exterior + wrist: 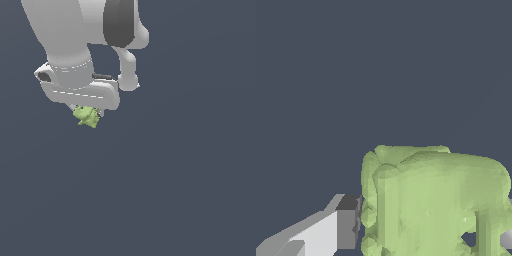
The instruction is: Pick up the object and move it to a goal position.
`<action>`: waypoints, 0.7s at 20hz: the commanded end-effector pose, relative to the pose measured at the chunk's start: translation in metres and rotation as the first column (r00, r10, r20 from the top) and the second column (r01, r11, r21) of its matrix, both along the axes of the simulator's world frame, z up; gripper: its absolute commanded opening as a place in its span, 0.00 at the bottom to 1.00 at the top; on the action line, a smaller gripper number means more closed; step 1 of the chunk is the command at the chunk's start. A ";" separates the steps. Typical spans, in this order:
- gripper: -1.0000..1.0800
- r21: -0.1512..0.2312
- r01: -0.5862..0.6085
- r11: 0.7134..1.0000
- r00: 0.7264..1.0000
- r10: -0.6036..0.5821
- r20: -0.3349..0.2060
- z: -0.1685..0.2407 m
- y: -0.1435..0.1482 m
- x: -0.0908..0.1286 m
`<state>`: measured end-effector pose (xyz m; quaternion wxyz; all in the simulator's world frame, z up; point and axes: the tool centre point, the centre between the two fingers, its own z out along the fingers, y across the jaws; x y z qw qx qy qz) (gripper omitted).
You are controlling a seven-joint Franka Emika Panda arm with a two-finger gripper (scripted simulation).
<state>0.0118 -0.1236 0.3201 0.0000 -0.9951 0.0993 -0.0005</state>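
Observation:
The object (87, 117) is a small light-green lumpy thing with pointed bits, sitting right under the white hand of my arm in the exterior view. My gripper (89, 113) is around it; the fingers are mostly hidden by the hand. In the wrist view the object (431, 200) fills the space between the fingers: one finger (331, 230) presses against its side, and a grey bit of the other finger (506, 239) shows at the picture's edge. The gripper is shut on the object.
The white arm (80, 30) rises to the upper part of the exterior view's left. All around is a plain dark blue-grey surface (180, 180) with no other objects in sight.

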 end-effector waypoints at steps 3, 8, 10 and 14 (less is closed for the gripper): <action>0.00 0.000 0.000 1.000 1.000 0.000 -0.001 0.047 -0.005 0.002; 0.00 0.000 0.000 1.000 1.000 0.000 -0.001 0.093 -0.010 0.005; 0.00 0.000 0.000 1.000 1.000 0.000 -0.001 0.108 -0.012 0.007; 0.00 0.000 0.000 1.000 1.000 0.000 -0.001 0.135 -0.015 0.009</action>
